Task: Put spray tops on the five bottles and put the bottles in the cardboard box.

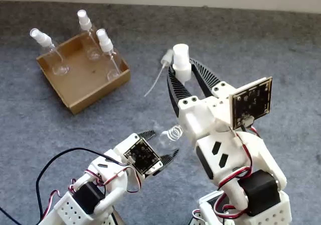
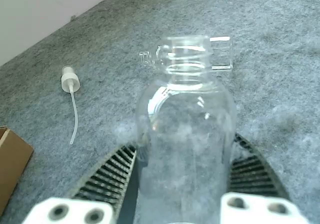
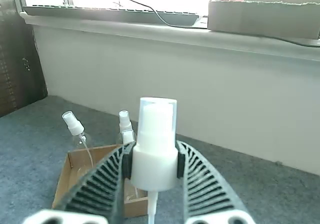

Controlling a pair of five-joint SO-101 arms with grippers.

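bottle (image 2: 185,149): clear, light, stiff, slick, likely brittle; left gripper (image 1: 160,143) clamps its body, neck free | top (image 3: 156,129): light plastic, right gripper (image 3: 155,149) pinches its collar above table (image 1: 261,44); thin tube (image 3: 151,206) probably bends, avoid | room: open table toward box (image 1: 100,92); three capped bottles (image 1: 108,59) crowd its far side; loose top (image 2: 70,78) nearby

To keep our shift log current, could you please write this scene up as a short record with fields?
box: cardboard box, far left on the table
in box: three capped bottles
left hand: shut on uncapped bottle
right hand: shut on held spray top
loose: loose spray top, lying on the table beside the right hand
progress: three of five bottles boxed
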